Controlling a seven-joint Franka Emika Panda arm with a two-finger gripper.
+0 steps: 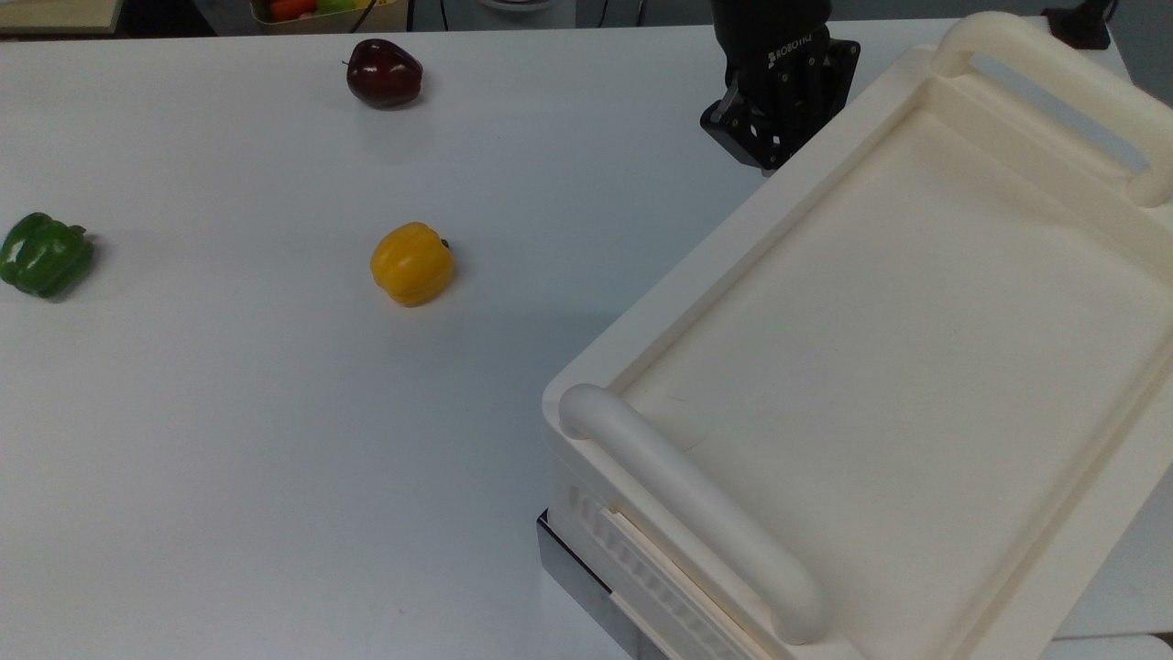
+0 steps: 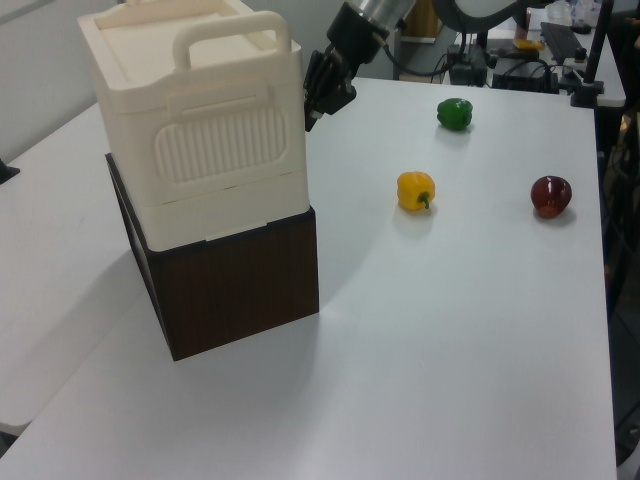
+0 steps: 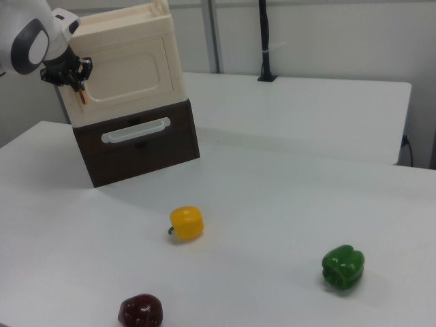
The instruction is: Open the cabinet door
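In the right view, the claw (image 3: 76, 80) sat at the left edge of the cabinet door (image 3: 129, 76), clenched on its copper handle (image 3: 82, 95). The door lay flat against the cream cabinet (image 3: 122, 65). To the right, a yellow pepper (image 3: 187, 223) and green pepper (image 3: 343, 268) rested on the worktop (image 3: 286, 204).

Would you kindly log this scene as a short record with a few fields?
gripper: at the cabinet door's handle edge, on the right view's left
cabinet door: cream panel, appears shut
handle: copper strip by the gripper
drawer: dark brown, below the door, shut
yellow pepper: mid-table
green pepper: at the top view's left
apple: dark red, at the top view's upper edge
table: white
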